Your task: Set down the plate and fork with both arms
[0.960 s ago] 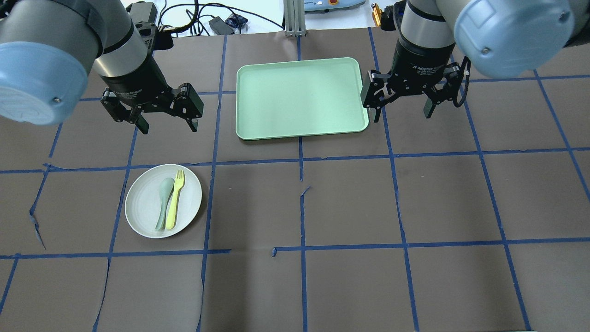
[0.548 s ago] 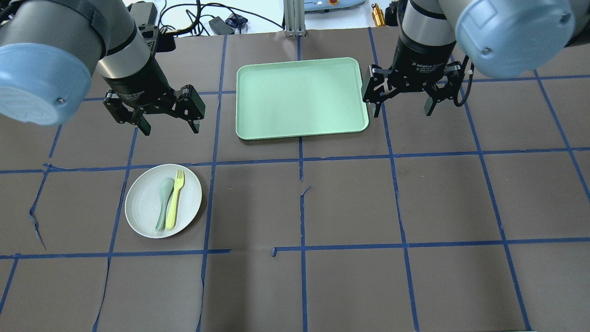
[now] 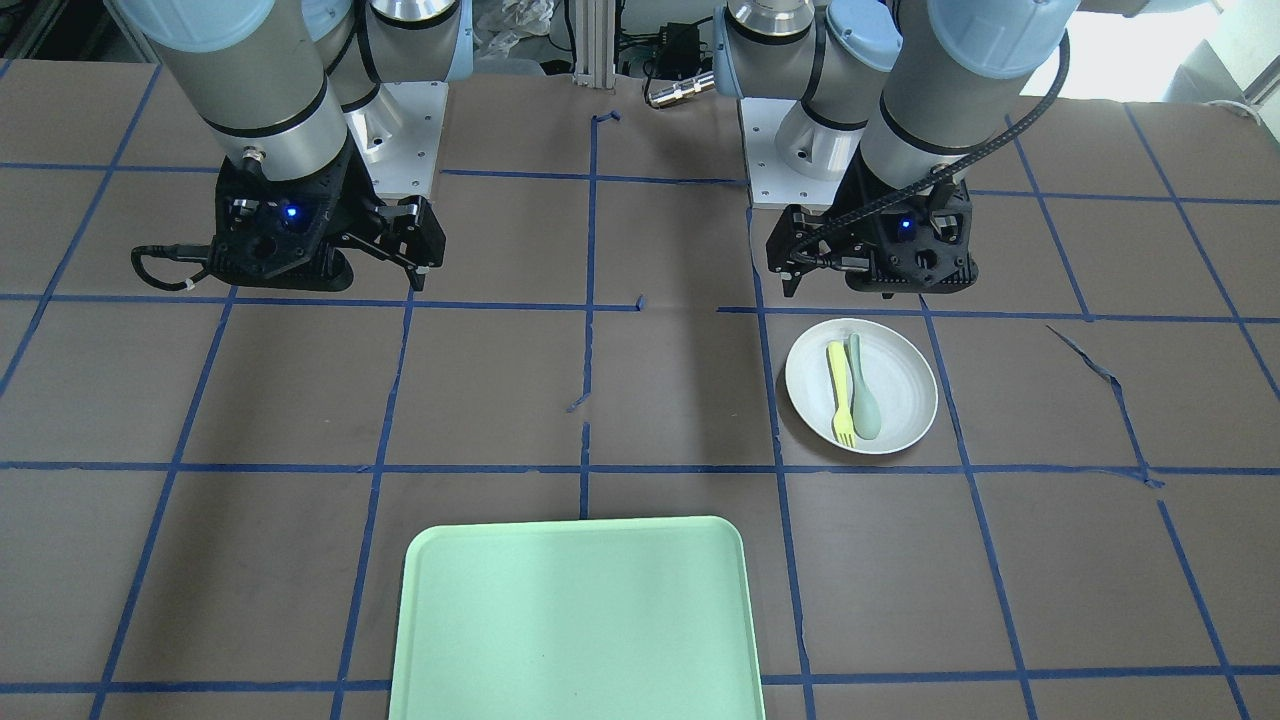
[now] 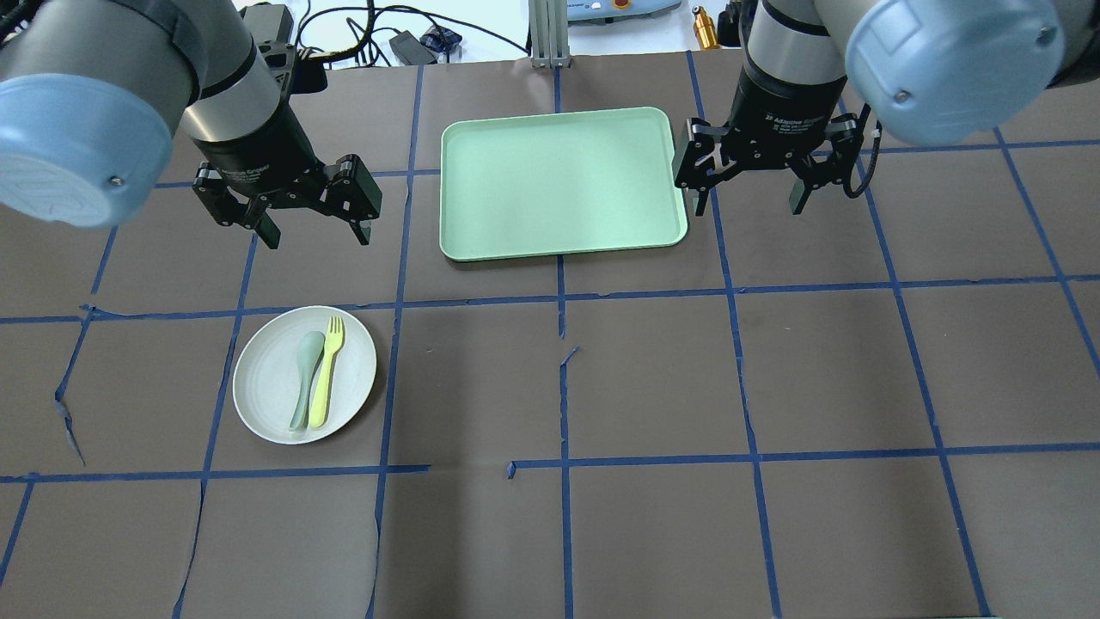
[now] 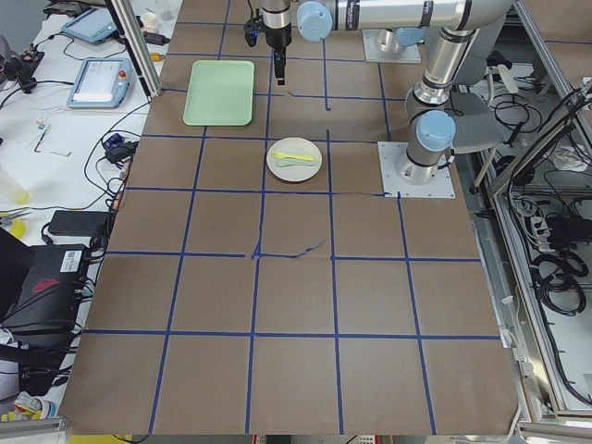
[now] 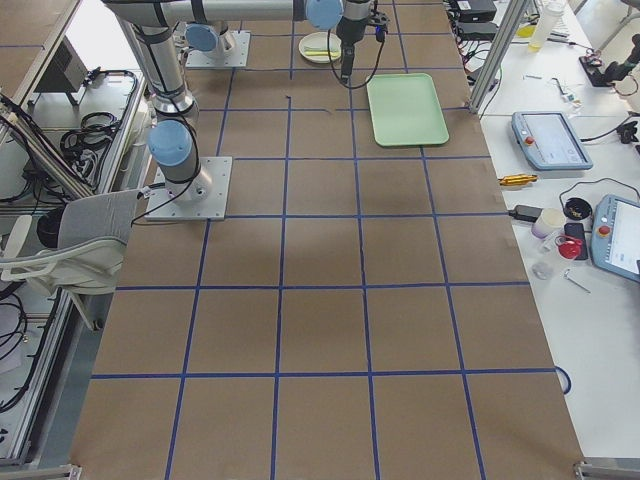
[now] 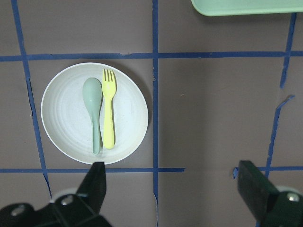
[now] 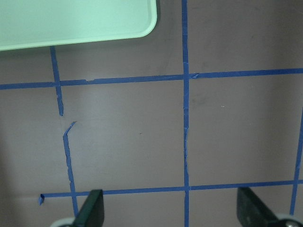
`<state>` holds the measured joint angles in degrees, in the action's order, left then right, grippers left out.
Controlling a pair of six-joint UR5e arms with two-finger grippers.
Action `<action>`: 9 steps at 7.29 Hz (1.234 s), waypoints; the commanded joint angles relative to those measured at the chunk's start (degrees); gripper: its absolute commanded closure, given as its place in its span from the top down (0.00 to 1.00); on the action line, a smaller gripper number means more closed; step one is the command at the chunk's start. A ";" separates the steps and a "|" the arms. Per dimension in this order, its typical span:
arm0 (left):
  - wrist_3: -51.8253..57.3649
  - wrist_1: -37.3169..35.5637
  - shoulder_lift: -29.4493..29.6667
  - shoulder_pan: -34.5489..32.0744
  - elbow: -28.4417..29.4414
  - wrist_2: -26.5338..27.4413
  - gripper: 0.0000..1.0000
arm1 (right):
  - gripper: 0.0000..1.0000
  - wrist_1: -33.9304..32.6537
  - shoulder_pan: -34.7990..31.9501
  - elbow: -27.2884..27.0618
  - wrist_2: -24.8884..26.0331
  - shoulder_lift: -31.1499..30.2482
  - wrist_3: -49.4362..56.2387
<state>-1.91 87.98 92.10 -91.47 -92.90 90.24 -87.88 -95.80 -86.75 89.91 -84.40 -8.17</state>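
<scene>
Only the right claw [image 4: 750, 206] has drifted a little toward the far edge of the brown paper counter [image 4: 653, 378]. It hangs open and empty beside the smooth green tray [image 4: 559, 180] at that edge's middle. Over the left half, the left claw [image 4: 316, 236] is also open and empty. The white plate [image 4: 258, 413] lies nearer the robot's edge; it seems stiff and light, best pinched at its raised rim. On it the spoon [image 4: 305, 378] lies just beside the slim yellow fork [image 4: 327, 370], probably slippery; take its handle.
</scene>
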 commanded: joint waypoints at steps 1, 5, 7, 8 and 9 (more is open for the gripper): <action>-0.02 0.00 -0.61 0.06 -0.35 -0.15 1.00 | 1.00 -0.09 0.00 0.00 0.00 0.11 0.00; 0.06 -0.08 0.17 0.06 -0.35 -0.24 1.00 | 1.00 -2.54 0.00 -0.09 -0.08 0.46 -0.09; 0.07 0.00 -0.79 0.41 0.08 0.02 1.00 | 1.00 -4.21 0.26 -0.26 0.01 0.46 0.09; 0.07 -0.08 0.26 1.02 -0.26 -0.15 1.00 | 1.00 -4.66 0.09 -0.70 0.01 0.55 0.08; 0.59 -2.17 0.36 1.64 -0.44 0.28 1.00 | 1.00 -4.49 0.00 -0.70 0.18 0.55 0.08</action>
<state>-1.72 87.40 92.07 -90.54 -93.11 90.20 -92.19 -95.69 -87.28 89.98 -83.88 -8.06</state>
